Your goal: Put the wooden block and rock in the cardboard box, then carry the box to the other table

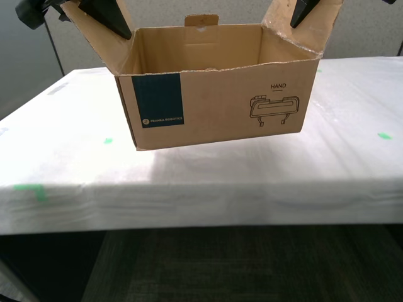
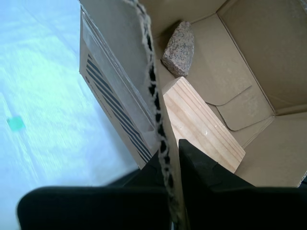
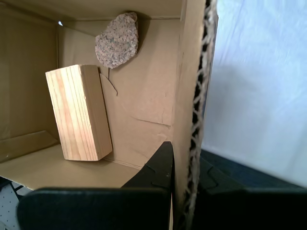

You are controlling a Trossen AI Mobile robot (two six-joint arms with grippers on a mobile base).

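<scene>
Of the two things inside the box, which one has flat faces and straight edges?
The wooden block: pale, grained wood with flat faces. The rock beside it in the box is rounded, lumpy and speckled.

The box [image 1: 214, 100] carries the word "HAND", underlined, above a line drawing [image 1: 274, 109] on its front face. On the same face, toward the exterior view's left, a dark teal label [image 1: 157, 99] has a small white line that seems to read "FRANKA ROBOTICS". Black stripes [image 2: 115, 115] on a side face show no readable text.
</scene>
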